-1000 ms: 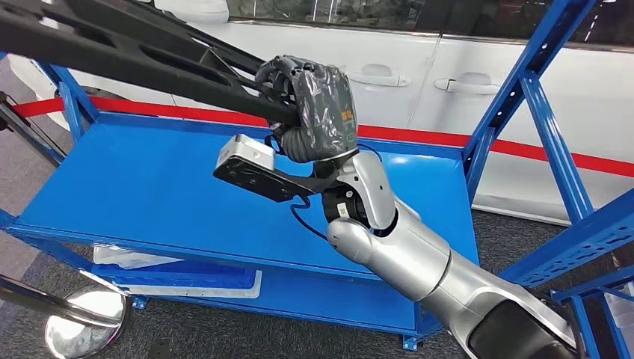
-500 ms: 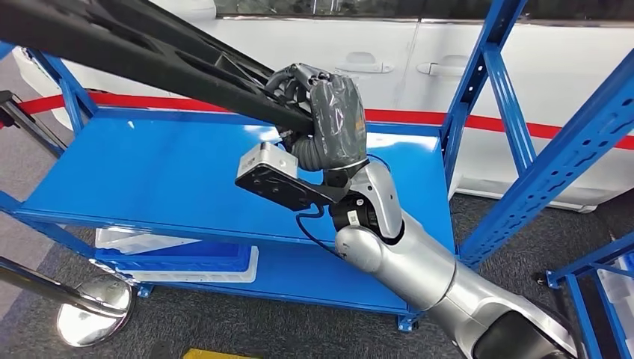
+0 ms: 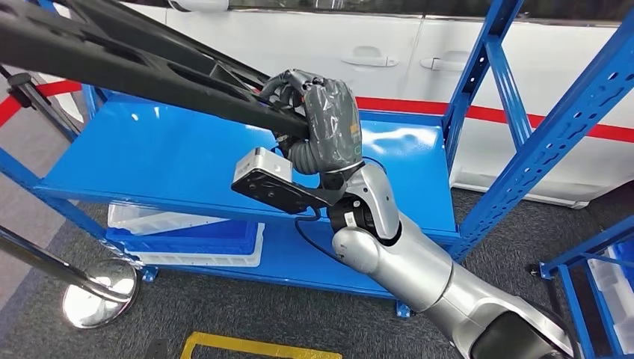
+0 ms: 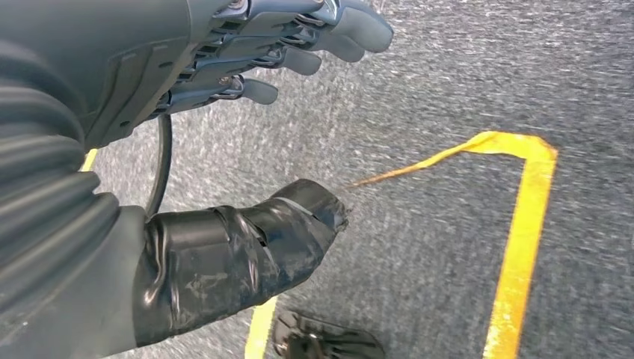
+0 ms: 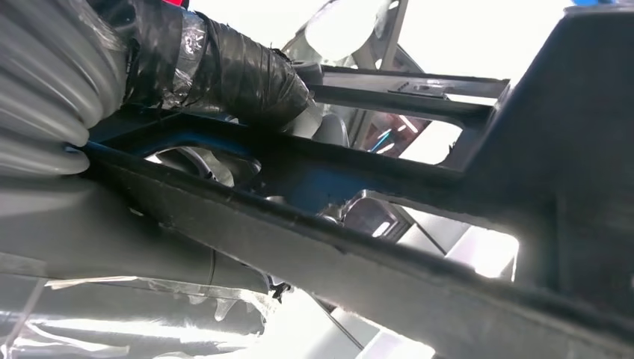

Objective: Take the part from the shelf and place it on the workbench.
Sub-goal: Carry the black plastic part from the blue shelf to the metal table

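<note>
At far left of the head view, one chrome stanchion base [image 3: 99, 294] is seen on the grey carpet, shifted rightward in the picture against half a second ago; the whole scene has slid, so the camera is judged to have turned, not the things. One long black part [image 3: 142, 63] is held clear above the blue shelf [image 3: 172, 161], gripped near its end by the right hand [image 3: 318, 123], whose fingers are wrapped closed around the bar. Removal from the shelf is judged done; carriage to the worktop remains. Two white trays with a blue one between them are stored on the lower level. Nothing is held by the left hand [image 4: 247, 67], its fingers loosely apart above the floor.
</note>
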Controlling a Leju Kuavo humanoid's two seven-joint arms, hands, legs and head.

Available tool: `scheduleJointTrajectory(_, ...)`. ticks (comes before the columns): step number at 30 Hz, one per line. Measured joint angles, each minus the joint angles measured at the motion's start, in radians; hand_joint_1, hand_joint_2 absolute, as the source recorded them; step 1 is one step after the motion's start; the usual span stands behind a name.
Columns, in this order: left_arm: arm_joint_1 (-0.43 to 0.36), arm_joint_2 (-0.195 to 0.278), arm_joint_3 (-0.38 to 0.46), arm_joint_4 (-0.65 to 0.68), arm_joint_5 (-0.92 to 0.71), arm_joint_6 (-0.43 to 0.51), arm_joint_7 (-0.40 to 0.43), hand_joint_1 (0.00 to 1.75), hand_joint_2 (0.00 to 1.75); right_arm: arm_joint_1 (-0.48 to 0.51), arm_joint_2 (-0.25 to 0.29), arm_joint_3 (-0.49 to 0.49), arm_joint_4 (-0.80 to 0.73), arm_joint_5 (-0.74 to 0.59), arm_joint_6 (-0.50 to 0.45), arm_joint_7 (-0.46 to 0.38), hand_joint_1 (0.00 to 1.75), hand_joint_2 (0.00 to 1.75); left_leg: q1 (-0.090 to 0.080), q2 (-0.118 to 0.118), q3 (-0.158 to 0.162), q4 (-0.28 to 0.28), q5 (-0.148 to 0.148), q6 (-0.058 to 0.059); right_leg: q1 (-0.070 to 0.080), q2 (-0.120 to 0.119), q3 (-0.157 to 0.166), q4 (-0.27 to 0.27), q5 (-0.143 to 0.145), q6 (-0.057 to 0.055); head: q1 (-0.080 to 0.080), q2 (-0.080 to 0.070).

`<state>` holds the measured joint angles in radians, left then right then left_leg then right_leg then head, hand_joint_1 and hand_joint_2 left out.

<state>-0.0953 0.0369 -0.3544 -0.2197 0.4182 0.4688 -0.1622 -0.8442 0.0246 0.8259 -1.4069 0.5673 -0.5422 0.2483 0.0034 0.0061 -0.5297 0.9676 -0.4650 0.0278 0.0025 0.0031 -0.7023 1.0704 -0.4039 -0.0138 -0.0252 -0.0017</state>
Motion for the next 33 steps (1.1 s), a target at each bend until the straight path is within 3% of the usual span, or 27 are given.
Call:
scheduleJointTrajectory(2, -0.001, -0.001, 0.0, 0.0, 0.0, -0.001, -0.001, 0.0, 1.75, 0.001, 0.0, 0.0, 0.004, 0.0, 0.001, 0.0, 1.75, 1.75, 0.003, 0.003, -0.024, -0.004, 0.025, 0.005, -0.006, 0.0, -0.032, 0.11, -0.1, 0.009, 0.003, 0.0)
scheduleJointTrajectory(3, -0.001, -0.001, 0.0, 0.0, 0.0, -0.002, -0.001, 0.0, 1.75, 0.001, -0.001, 0.0, 0.006, -0.001, 0.001, 0.0, 1.75, 1.75, 0.003, 0.003, -0.04, -0.002, 0.036, 0.004, -0.01, 0.0, -0.044, 0.173, -0.135, 0.013, 0.004, 0.0)
scheduleJointTrajectory(4, 0.0, -0.001, 0.0, 0.0, 0.0, -0.002, 0.0, 0.0, 1.75, 0.002, -0.001, 0.0, 0.008, -0.002, 0.001, 0.0, 1.75, 1.75, 0.004, 0.003, -0.056, 0.002, 0.046, 0.002, -0.013, 0.0, -0.046, 0.218, -0.148, 0.018, 0.004, 0.0)
scheduleJointTrajectory(5, 0.0, -0.001, 0.0, 0.0, 0.0, -0.003, 0.0, 0.0, 1.75, 0.003, -0.001, 0.0, 0.01, -0.003, 0.002, 0.0, 1.75, 1.75, 0.006, 0.004, -0.072, 0.006, 0.055, -0.001, -0.017, 0.0, -0.034, 0.233, -0.139, 0.022, 0.004, 0.0)
scheduleJointTrajectory(7, 0.0, -0.002, 0.0, 0.0, 0.0, -0.004, 0.0, 0.0, 1.75, 0.003, -0.001, 0.0, 0.014, -0.007, 0.003, 0.0, 1.75, 1.75, 0.01, 0.003, -0.104, 0.021, 0.07, -0.011, -0.022, 0.0, 0.042, 0.163, -0.098, 0.028, 0.004, 0.0)
scheduleJointTrajectory(9, 0.0, -0.002, 0.0, 0.0, 0.0, -0.005, 0.001, 0.0, 1.75, 0.0, -0.001, 0.0, 0.015, -0.009, 0.003, 0.0, 1.75, 1.75, 0.012, 0.002, -0.132, 0.041, 0.081, -0.024, -0.022, 0.002, 0.13, 0.044, -0.096, 0.027, 0.004, 0.0)
scheduleJointTrajectory(10, 0.0, -0.002, 0.0, 0.0, -0.001, -0.005, 0.001, 0.0, 1.75, -0.001, 0.0, 0.0, 0.015, -0.009, 0.003, 0.0, 1.75, 1.75, 0.011, 0.001, -0.14, 0.048, 0.086, -0.031, -0.02, 0.004, 0.153, 0.005, -0.105, 0.022, 0.005, 0.0)
scheduleJointTrajectory(11, 0.0, -0.002, 0.0, 0.0, -0.001, -0.005, 0.001, 0.0, 1.75, -0.001, 0.0, 0.0, 0.016, -0.009, 0.003, 0.0, 1.75, 1.75, 0.012, 0.0, -0.145, 0.051, 0.093, -0.038, -0.016, 0.006, 0.157, -0.009, -0.111, 0.014, 0.005, 0.0)
scheduleJointTrajectory(13, 0.002, -0.002, 0.0, 0.0, -0.002, -0.005, 0.002, 0.0, 1.75, -0.001, 0.0, 0.0, 0.017, -0.012, 0.004, -0.001, 1.75, 1.75, 0.015, -0.001, -0.151, 0.05, 0.102, -0.052, -0.016, 0.007, 0.144, -0.011, -0.096, -0.006, 0.007, 0.0)
scheduleJointTrajectory(14, 0.003, -0.003, 0.0, 0.0, -0.002, -0.005, 0.002, 0.0, 1.75, -0.002, 0.0, 0.0, 0.018, -0.014, 0.005, -0.002, 1.75, 1.75, 0.017, -0.001, -0.158, 0.059, 0.089, -0.058, -0.016, 0.005, 0.136, -0.013, -0.085, -0.015, 0.006, 0.0)
scheduleJointTrajectory(15, 0.004, -0.004, 0.0, 0.0, -0.002, -0.005, 0.003, 0.0, 1.75, -0.003, 0.0, 0.0, 0.018, -0.015, 0.006, -0.003, 1.75, 1.75, 0.018, -0.001, -0.17, 0.083, 0.057, -0.063, -0.017, 0.004, 0.125, -0.015, -0.073, -0.023, 0.006, 0.0)
scheduleJointTrajectory(18, 0.005, -0.004, 0.0, 0.0, -0.003, -0.005, 0.003, 0.0, 1.75, -0.005, 0.001, 0.0, 0.019, -0.017, 0.007, -0.004, 1.75, 1.75, 0.02, -0.001, -0.215, 0.246, -0.082, -0.07, -0.015, 0.003, 0.084, -0.015, -0.039, -0.035, 0.004, 0.0)
scheduleJointTrajectory(19, 0.004, -0.004, 0.0, 0.0, -0.003, -0.005, 0.003, 0.0, 1.75, -0.004, 0.001, 0.0, 0.02, -0.018, 0.007, -0.004, 1.75, 1.75, 0.019, -0.002, -0.219, 0.294, -0.1, -0.071, -0.013, 0.003, 0.067, -0.015, -0.028, -0.035, 0.004, 0.0)
scheduleJointTrajectory(21, 0.004, -0.004, 0.0, 0.0, -0.004, -0.005, 0.003, 0.0, 1.75, -0.003, 0.001, 0.0, 0.02, -0.018, 0.007, -0.004, 1.75, 1.75, 0.019, -0.002, -0.185, 0.311, -0.077, -0.068, -0.011, 0.003, 0.035, -0.013, -0.006, -0.033, 0.004, 0.0)
scheduleJointTrajectory(23, 0.002, -0.004, 0.0, 0.0, -0.004, -0.005, 0.003, 0.0, 1.75, -0.003, 0.001, 0.0, 0.02, -0.018, 0.007, -0.004, 1.75, 1.75, 0.016, -0.002, -0.09, 0.209, -0.043, -0.058, -0.01, 0.003, 0.012, -0.011, 0.015, -0.029, 0.004, 0.0)
scheduleJointTrajectory(25, -0.002, -0.003, 0.0, 0.0, -0.005, -0.005, 0.002, 0.0, 1.75, -0.005, 0.0, 0.0, 0.02, -0.018, 0.008, -0.004, 1.75, 1.75, 0.009, -0.003, -0.002, 0.085, -0.052, -0.045, -0.009, 0.001, 0.0, -0.013, 0.033, -0.019, 0.004, 0.0)
scheduleJointTrajectory(27, -0.004, -0.002, 0.0, 0.0, -0.005, -0.005, 0.002, 0.0, 1.75, -0.005, 0.0, 0.0, 0.02, -0.018, 0.01, -0.005, 1.75, 1.75, 0.002, -0.004, 0.02, 0.035, -0.057, -0.033, -0.011, -0.002, 0.001, -0.023, 0.052, -0.006, 0.002, 0.0)
scheduleJointTrajectory(29, -0.003, -0.003, 0.0, 0.0, -0.004, -0.005, 0.002, 0.0, 1.75, -0.005, -0.001, 0.0, 0.02, -0.018, 0.012, -0.006, 1.75, 1.75, 0.004, -0.002, 0.015, 0.023, -0.034, -0.019, -0.012, -0.002, 0.0, -0.026, 0.053, 0.006, 0.0, 0.0)
scheduleJointTrajectory(30, -0.003, -0.003, 0.0, 0.0, -0.003, -0.005, 0.002, 0.0, 1.75, -0.005, -0.001, 0.0, 0.02, -0.018, 0.014, -0.006, 1.75, 1.75, 0.007, 0.001, 0.01, 0.016, -0.02, -0.011, -0.012, -0.001, -0.007, -0.009, 0.029, 0.01, 0.001, 0.0)
scheduleJointTrajectory(31, -0.004, -0.004, 0.0, 0.0, -0.003, -0.005, 0.002, 0.0, 1.75, -0.005, -0.002, 0.0, 0.02, -0.018, 0.015, -0.006, 1.75, 1.75, 0.009, 0.003, 0.003, 0.012, -0.007, -0.005, -0.012, -0.001, -0.019, 0.029, -0.013, 0.014, 0.002, 0.0)
scheduleJointTrajectory(33, -0.004, -0.004, 0.0, 0.0, -0.003, -0.005, 0.003, 0.0, 1.75, -0.003, -0.003, 0.0, 0.02, -0.018, 0.017, -0.006, 1.75, 1.75, 0.008, 0.005, -0.023, 0.012, 0.014, 0.002, -0.013, -0.001, -0.051, 0.15, -0.109, 0.02, 0.004, 0.0)
